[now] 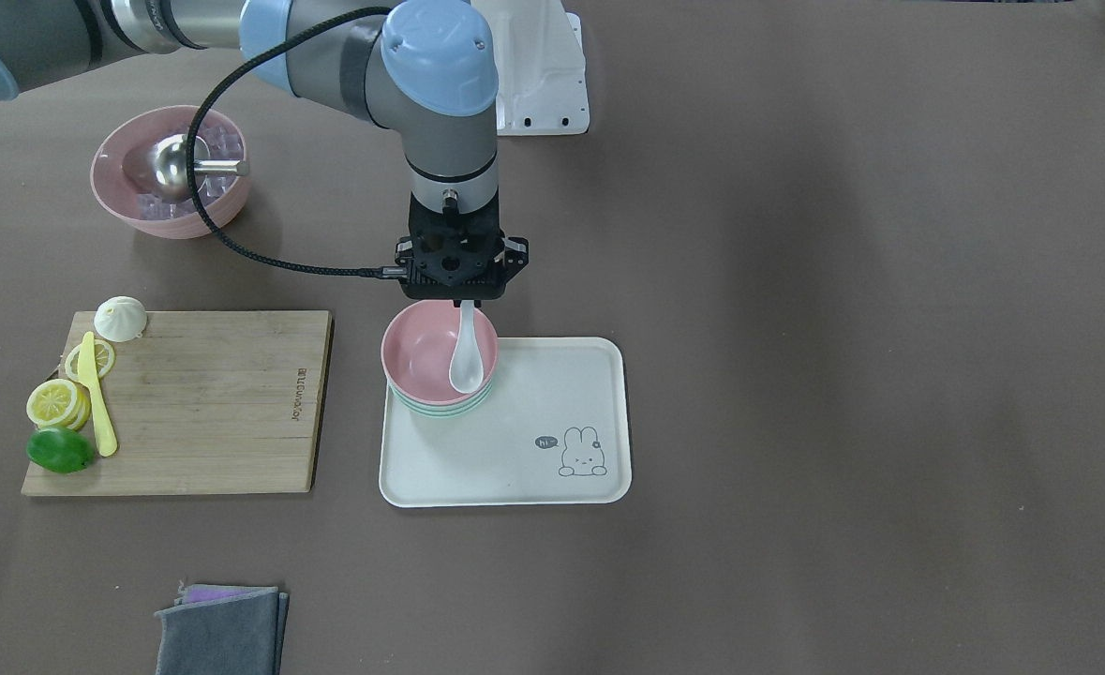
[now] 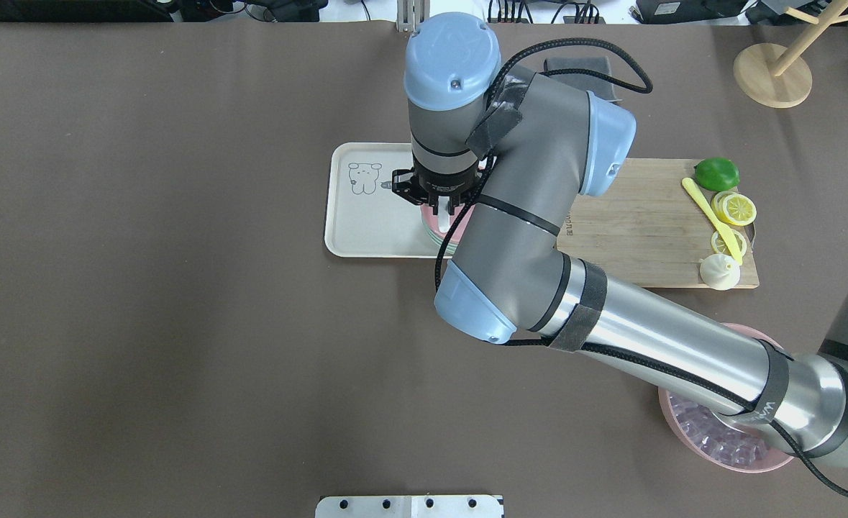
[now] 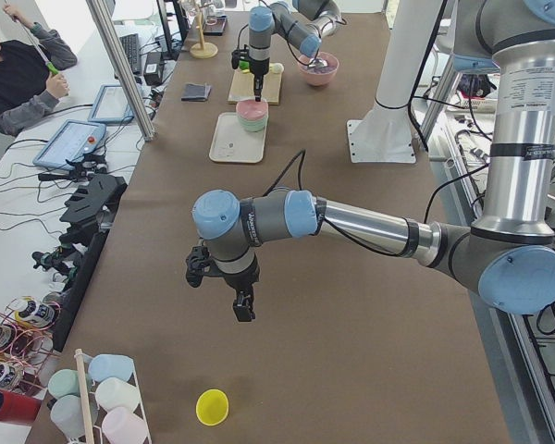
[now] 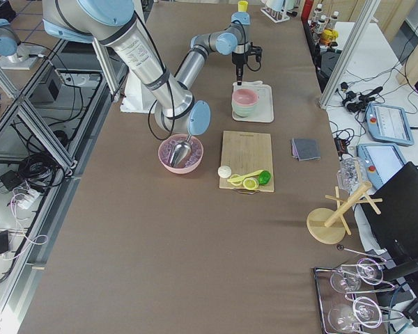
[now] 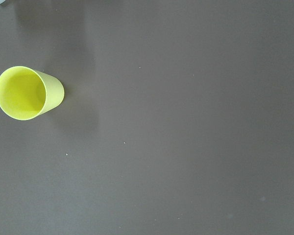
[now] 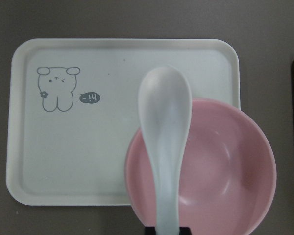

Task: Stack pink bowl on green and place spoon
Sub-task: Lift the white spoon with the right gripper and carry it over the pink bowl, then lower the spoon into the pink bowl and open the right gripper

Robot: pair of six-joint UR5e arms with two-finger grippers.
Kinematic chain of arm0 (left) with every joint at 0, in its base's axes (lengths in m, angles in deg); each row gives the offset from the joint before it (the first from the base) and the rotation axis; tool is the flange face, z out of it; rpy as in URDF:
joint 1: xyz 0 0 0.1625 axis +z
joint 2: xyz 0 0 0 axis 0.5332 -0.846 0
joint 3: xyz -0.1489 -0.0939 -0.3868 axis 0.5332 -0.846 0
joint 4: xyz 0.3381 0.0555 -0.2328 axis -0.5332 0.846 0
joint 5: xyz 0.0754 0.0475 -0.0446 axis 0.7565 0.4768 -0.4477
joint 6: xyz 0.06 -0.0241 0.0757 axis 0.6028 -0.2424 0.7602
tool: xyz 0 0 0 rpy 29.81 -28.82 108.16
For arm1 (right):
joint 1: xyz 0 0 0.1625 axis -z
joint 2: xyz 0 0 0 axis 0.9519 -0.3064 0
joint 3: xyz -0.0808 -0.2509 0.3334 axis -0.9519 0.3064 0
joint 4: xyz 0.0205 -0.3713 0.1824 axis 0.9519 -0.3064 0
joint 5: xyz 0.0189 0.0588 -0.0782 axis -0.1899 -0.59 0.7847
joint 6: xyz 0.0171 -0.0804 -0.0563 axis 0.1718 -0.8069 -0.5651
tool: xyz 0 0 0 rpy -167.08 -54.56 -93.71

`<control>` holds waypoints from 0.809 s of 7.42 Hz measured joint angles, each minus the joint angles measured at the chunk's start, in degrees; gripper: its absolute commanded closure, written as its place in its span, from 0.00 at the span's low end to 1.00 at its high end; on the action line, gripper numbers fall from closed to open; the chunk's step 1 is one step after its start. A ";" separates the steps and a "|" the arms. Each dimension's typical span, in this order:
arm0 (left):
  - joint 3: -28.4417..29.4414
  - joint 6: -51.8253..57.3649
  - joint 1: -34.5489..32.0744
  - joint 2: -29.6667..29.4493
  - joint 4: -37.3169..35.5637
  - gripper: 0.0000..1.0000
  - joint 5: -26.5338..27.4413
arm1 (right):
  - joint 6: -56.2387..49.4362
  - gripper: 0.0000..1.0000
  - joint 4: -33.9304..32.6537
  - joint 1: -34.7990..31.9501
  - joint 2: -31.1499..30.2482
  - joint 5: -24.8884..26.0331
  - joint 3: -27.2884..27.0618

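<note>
On the cream tray [image 1: 552,441] the pink bowl [image 1: 421,352] sits stacked on the green bowl [image 1: 440,409], the right gripper [image 1: 465,302] above it pinching the white spoon [image 1: 466,361] by its handle; whether the left gripper [image 3: 243,310] is wide or narrow I can't tell.

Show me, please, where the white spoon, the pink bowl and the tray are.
white spoon [image 6: 164,112], right wrist view, on its scoop.
pink bowl [image 6: 225,166], right wrist view, on its inner wall.
tray [image 6: 88,156], right wrist view, on its bare floor.
</note>
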 measured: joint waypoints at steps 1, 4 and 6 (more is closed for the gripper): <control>0.00 0.00 0.00 0.02 0.00 0.01 0.00 | -0.20 1.00 0.04 0.50 -0.85 0.50 0.17; 0.00 0.00 0.00 0.02 0.00 0.01 0.00 | -1.15 0.22 -0.02 0.83 -3.26 0.82 0.07; 0.00 0.00 0.03 -0.03 0.00 0.01 0.00 | -2.28 0.00 0.03 0.83 -3.52 0.84 0.32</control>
